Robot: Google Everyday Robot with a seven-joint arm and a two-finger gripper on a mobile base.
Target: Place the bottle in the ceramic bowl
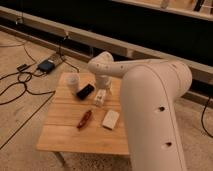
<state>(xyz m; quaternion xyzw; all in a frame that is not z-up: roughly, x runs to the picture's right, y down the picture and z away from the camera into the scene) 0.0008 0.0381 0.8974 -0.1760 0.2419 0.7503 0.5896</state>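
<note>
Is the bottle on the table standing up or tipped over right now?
Tipped over, it seems: the bottle lies on its side on the wooden table, with the tool directly over it.

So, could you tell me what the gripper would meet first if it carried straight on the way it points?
Probably the bottle: the gripper hangs just above it, pointing down at the table. Depth is unclear, so it might reach the wood instead.

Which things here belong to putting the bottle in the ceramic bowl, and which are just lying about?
Job: bottle; gripper, low over the bottle; ceramic bowl, hidden behind the arm.
Lying about: pale cup; dark oblong object; reddish-brown item; white block.
</note>
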